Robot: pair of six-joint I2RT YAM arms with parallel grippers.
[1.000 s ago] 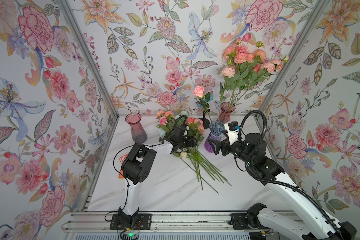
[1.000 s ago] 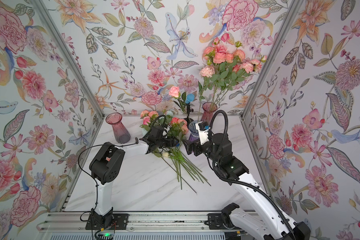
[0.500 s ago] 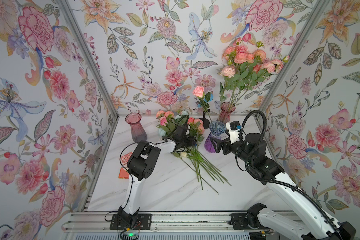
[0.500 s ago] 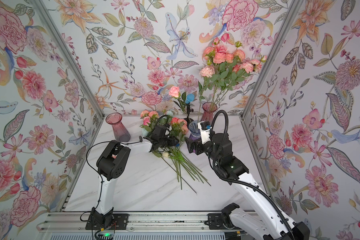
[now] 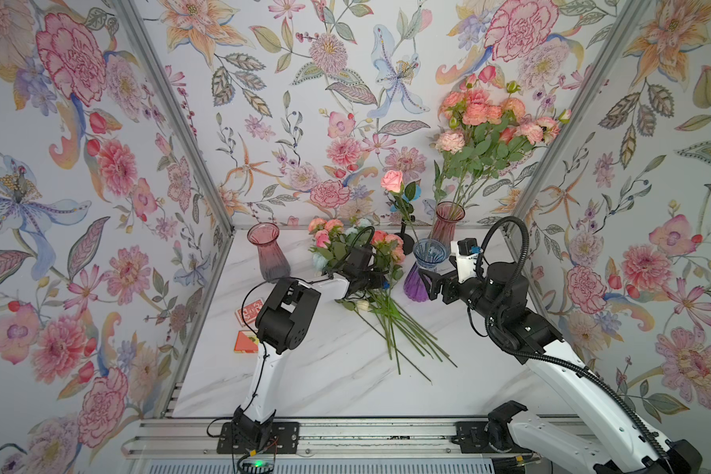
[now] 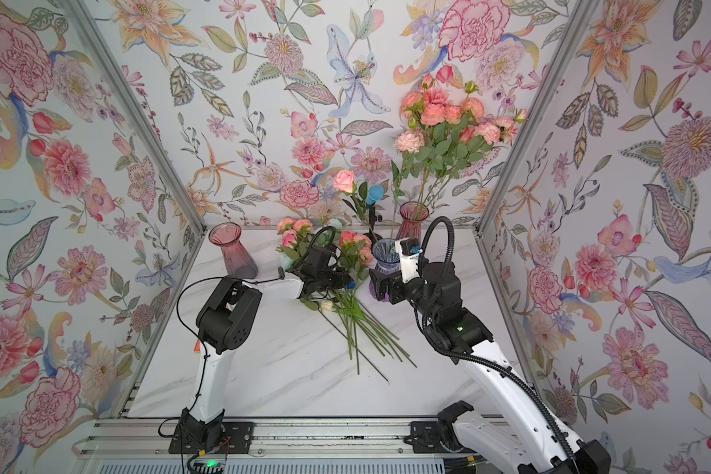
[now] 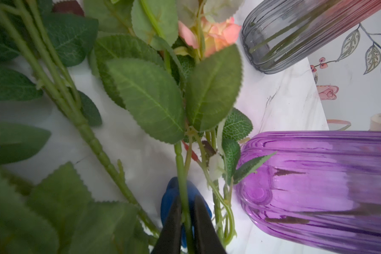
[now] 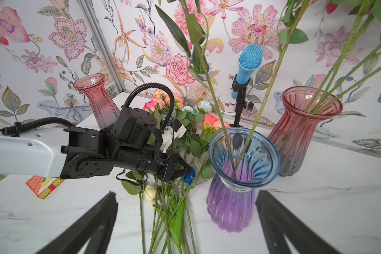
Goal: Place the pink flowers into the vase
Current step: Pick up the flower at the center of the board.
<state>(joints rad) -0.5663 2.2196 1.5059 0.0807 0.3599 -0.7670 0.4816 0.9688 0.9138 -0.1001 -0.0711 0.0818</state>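
The pink flowers (image 5: 380, 244) (image 6: 356, 242) lie in a loose pile mid-table, their green stems (image 5: 399, 328) fanned toward the front. My left gripper (image 5: 382, 283) (image 6: 345, 283) reaches into the pile just below the leaves. In the left wrist view the left gripper (image 7: 186, 199) is shut on one thin green flower stem (image 7: 180, 162). The blue-and-purple vase (image 5: 421, 266) (image 6: 384, 262) (image 8: 235, 176) (image 7: 317, 187) stands just right of the pile and holds a pink rose (image 5: 393, 180). My right gripper (image 5: 432, 285) (image 8: 186, 193) is open beside this vase, holding nothing.
A red vase (image 5: 448, 221) at the back right holds a tall pink bunch (image 5: 489, 119). An empty pink vase (image 5: 269, 254) stands back left. A blue microphone (image 6: 374, 195) on a stand is behind the pile. Card boxes (image 5: 247, 328) lie by the left wall.
My left gripper has closed on a stem in the pile, and the left arm's elbow has swung right. The right arm has hardly moved.
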